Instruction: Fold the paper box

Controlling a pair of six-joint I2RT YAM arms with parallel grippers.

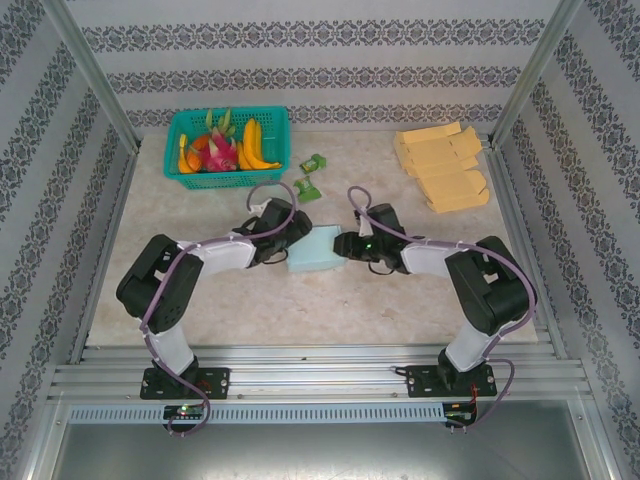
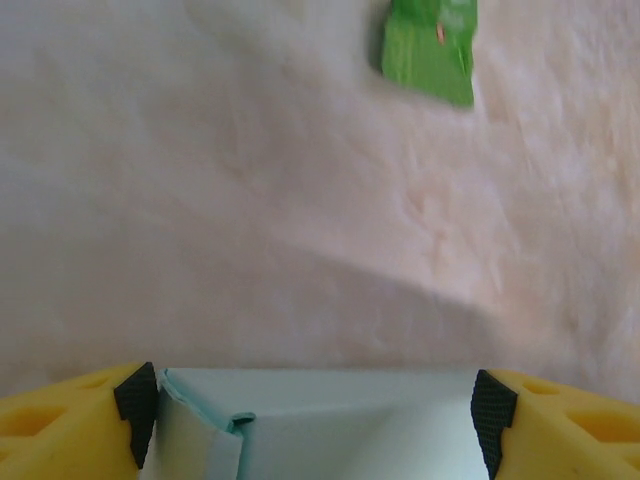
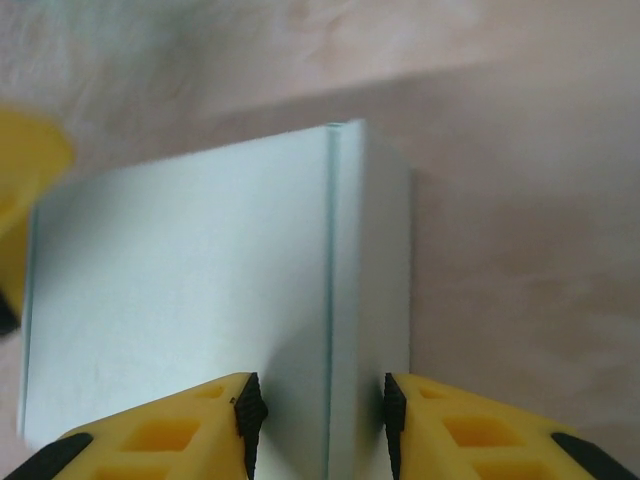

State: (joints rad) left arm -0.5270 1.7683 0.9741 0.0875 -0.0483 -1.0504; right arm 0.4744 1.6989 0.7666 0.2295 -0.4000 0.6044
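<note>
Top external view: the light blue paper box [image 1: 312,250] is lying in the middle of the table [image 1: 400,310], with both arms reaching in at it. The left gripper [image 1: 287,240] is closing on its left side and the right gripper [image 1: 345,245] on its right, their fingertips hidden by the wrists. A green basket [image 1: 176,150] of fruit is sitting at the far left corner, two green packets [image 1: 309,175] are lying beside it, and flat tan boxes [image 1: 445,165] are lying at the far right corner.

Left wrist view: the left gripper [image 2: 312,410] is standing spread wide, its black pads [image 2: 135,402] pressing the paper box [image 2: 340,420] from both sides. The box is cut off by the lower frame, a loose flap showing at its left. One green packet [image 2: 430,45] is lying blurred beyond it.

Right wrist view: the right gripper [image 3: 320,405] is pinching the paper box [image 3: 180,290] at a crease, its pads [image 3: 250,405] touching the panel. A yellow blur [image 3: 25,170] at the left is too soft to identify.
</note>
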